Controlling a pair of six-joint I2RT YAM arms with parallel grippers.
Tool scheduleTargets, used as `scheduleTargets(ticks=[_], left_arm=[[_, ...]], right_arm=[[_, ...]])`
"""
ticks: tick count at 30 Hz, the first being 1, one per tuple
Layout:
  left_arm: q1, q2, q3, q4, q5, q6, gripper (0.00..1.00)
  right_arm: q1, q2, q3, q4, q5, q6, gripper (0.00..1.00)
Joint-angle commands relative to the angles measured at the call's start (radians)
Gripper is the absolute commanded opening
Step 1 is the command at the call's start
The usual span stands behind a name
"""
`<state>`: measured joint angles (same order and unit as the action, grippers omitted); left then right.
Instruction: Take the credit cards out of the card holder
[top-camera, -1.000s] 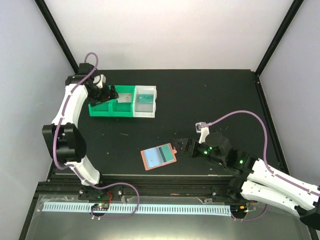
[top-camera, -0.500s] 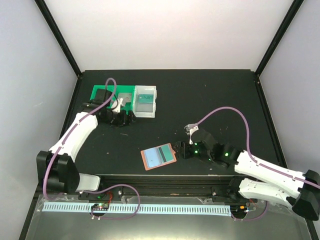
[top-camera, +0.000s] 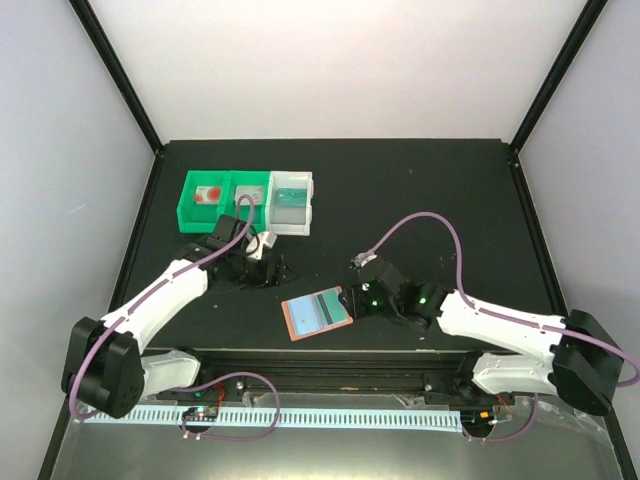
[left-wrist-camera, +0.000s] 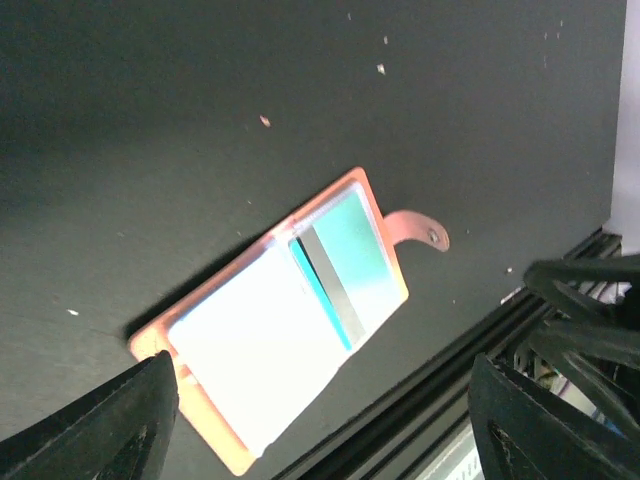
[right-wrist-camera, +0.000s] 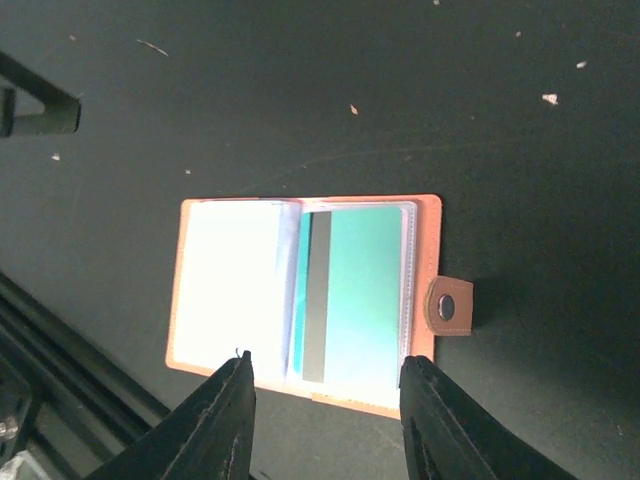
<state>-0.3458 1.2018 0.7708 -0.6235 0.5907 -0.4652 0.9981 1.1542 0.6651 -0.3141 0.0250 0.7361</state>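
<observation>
The holder (right-wrist-camera: 296, 300) lies open and flat on the table (top-camera: 420, 190), close to the front edge. The right gripper (right-wrist-camera: 325, 378) hangs over it: in the wrist view its two tips frame the lower long edge, one on each side of the teal card (right-wrist-camera: 362, 290) in the tab-side pocket. From above, the gripper sits at the tab (right-wrist-camera: 449, 306) end. Its jaws stand part-way apart with nothing clamped between them; the tips do not touch the holder.

The other pocket is washed out white by glare in both wrist views, so its contents are unreadable.

The left gripper (top-camera: 268, 272) sits just beyond the holder's far-left corner and apart from it, jaws spread wide and empty. Its fingers (left-wrist-camera: 110, 430) are cut off at the bottom corners of its wrist view.

The right arm reaches in low from the right with the wrist angled down; the left arm stretches forward with the wrist bent toward the holder.

Farther back, a green bin (top-camera: 190, 215) holds a red-disc card (top-camera: 209, 194) in its left compartment and a greyish item (top-camera: 247, 195), unclear, in the next. The adjoining white bin (top-camera: 291, 222) holds a second teal card (top-camera: 292, 192).
</observation>
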Motion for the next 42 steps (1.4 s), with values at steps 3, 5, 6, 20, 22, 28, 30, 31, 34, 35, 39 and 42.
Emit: scheduleTargets(ticks=[3, 5, 6, 20, 22, 28, 30, 31, 34, 35, 39, 42], left_arm=[[-0.079, -0.021, -0.091, 0.161, 0.026, -0.123, 0.77], [-0.091, -0.025, -0.127, 0.189, 0.018, -0.143, 0.74], [-0.093, -0.026, -0.148, 0.206, 0.017, -0.152, 0.72], [-0.113, -0.016, -0.299, 0.383, -0.002, -0.246, 0.54], [-0.113, -0.004, -0.305, 0.387, -0.012, -0.25, 0.54], [-0.115, 0.033, -0.348, 0.446, -0.015, -0.272, 0.54], [-0.119, 0.044, -0.357, 0.457, -0.017, -0.275, 0.54], [-0.12, 0.049, -0.365, 0.466, -0.016, -0.28, 0.54], [-0.123, 0.058, -0.383, 0.503, -0.01, -0.295, 0.52], [-0.123, 0.06, -0.39, 0.519, -0.005, -0.305, 0.51], [-0.126, 0.066, -0.408, 0.587, 0.014, -0.34, 0.43], [-0.127, 0.073, -0.41, 0.63, 0.027, -0.358, 0.4]], right_arm=[[0.004, 0.098, -0.018, 0.124, 0.034, -0.02, 0.4], [0.004, 0.135, -0.022, 0.149, 0.036, -0.019, 0.4], [0.004, 0.151, -0.021, 0.154, 0.035, -0.019, 0.4], [0.003, 0.273, -0.058, 0.224, 0.038, -0.001, 0.25], [0.003, 0.273, -0.068, 0.23, 0.036, 0.004, 0.23], [0.003, 0.265, -0.094, 0.25, 0.026, 0.015, 0.16], [0.004, 0.266, -0.102, 0.26, 0.015, 0.02, 0.14], [0.004, 0.266, -0.109, 0.266, 0.011, 0.026, 0.12], [0.004, 0.267, -0.128, 0.291, -0.003, 0.043, 0.11], [0.003, 0.268, -0.134, 0.301, -0.008, 0.048, 0.11], [0.004, 0.274, -0.138, 0.309, -0.019, 0.054, 0.11], [0.004, 0.272, -0.136, 0.309, -0.02, 0.054, 0.1]])
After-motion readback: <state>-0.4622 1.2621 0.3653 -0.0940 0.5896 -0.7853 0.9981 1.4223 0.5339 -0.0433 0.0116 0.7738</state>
